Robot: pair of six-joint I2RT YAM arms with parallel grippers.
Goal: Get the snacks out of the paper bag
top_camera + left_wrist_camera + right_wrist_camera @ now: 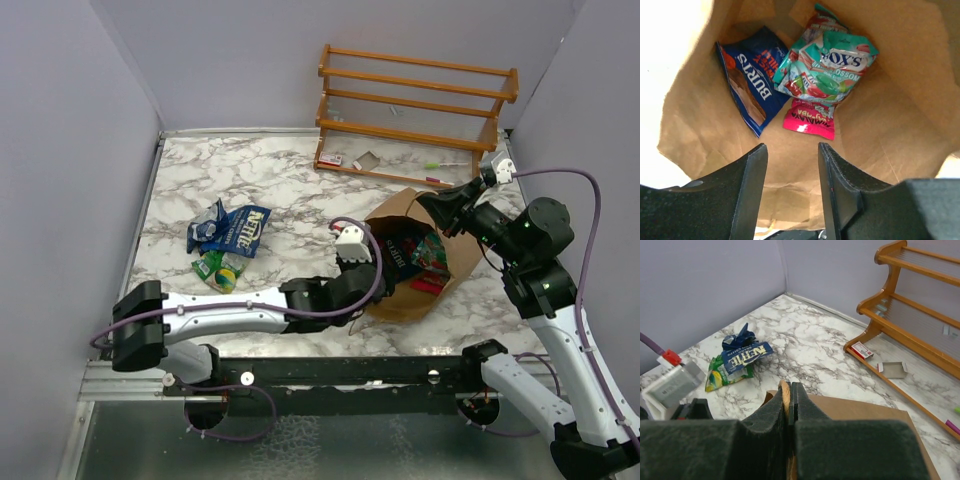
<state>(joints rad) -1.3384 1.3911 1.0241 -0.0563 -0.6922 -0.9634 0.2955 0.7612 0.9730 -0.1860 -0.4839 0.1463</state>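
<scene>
Deep inside the paper bag (900,100), the left gripper (791,150) is hanging half-spread and empty, short of the dark blue packet (752,90), teal-red packet (827,65) and small red packet (810,119) that its wrist view is showing clearly, while the right gripper (789,390) is pinching the rim, so closing early is risking a grab of paper.

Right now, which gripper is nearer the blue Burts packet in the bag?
Left. The left gripper is inside the paper bag, jaws apart, with the blue Burts packet ahead of it. The right gripper is shut on the bag's rim, outside.
</scene>
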